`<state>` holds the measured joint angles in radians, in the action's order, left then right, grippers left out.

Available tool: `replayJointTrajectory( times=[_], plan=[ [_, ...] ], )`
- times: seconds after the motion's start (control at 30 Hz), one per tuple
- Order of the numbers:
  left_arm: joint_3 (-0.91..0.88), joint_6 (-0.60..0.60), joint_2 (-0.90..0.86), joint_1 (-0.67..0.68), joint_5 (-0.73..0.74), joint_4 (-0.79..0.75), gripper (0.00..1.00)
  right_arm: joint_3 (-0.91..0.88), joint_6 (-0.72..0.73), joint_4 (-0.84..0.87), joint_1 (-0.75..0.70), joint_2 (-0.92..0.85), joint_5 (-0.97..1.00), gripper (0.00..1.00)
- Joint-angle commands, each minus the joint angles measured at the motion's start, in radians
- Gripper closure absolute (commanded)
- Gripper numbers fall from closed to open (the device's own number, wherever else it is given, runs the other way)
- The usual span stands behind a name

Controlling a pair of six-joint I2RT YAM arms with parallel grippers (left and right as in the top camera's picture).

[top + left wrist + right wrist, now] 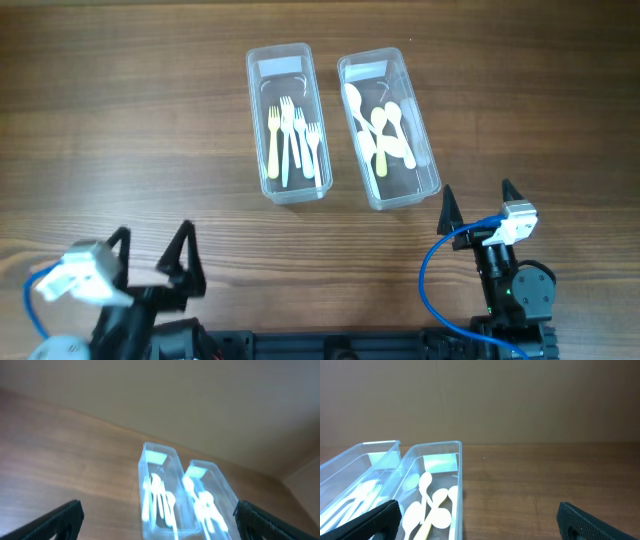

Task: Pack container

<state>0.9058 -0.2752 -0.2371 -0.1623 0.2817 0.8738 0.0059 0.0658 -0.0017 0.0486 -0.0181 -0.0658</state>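
Two clear plastic containers stand side by side on the wooden table. The left container holds several forks. The right container holds several spoons. My left gripper is open and empty at the front left, well short of the containers. My right gripper is open and empty at the front right, just right of the spoon container. In the left wrist view both containers show blurred ahead. In the right wrist view the spoon container is to the left of centre.
Blue cables loop at both arm bases along the table's front edge. A beige wall shows behind the table in the wrist views.
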Motion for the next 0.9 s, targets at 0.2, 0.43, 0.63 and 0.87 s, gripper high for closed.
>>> replayJointTrajectory(
  times=[0.2,0.43,0.63,0.87],
  plan=[
    [-0.452,0.138,0.126,0.064,-0.005,-0.372,0.0,0.0,-0.011,0.003,-0.004,0.008,0.014,0.0],
    [-0.572,0.304,0.19,0.064,-0.006,-0.427,0.0,0.0,-0.011,0.003,-0.004,0.008,0.014,0.0],
    [-0.647,0.324,0.21,0.064,-0.006,-0.473,0.0,0.0,-0.011,0.003,-0.004,0.008,0.014,0.0],
    [-0.743,0.324,0.226,0.064,-0.006,-0.56,0.0,0.0,-0.011,0.003,-0.004,0.008,0.014,0.0]
  ],
)
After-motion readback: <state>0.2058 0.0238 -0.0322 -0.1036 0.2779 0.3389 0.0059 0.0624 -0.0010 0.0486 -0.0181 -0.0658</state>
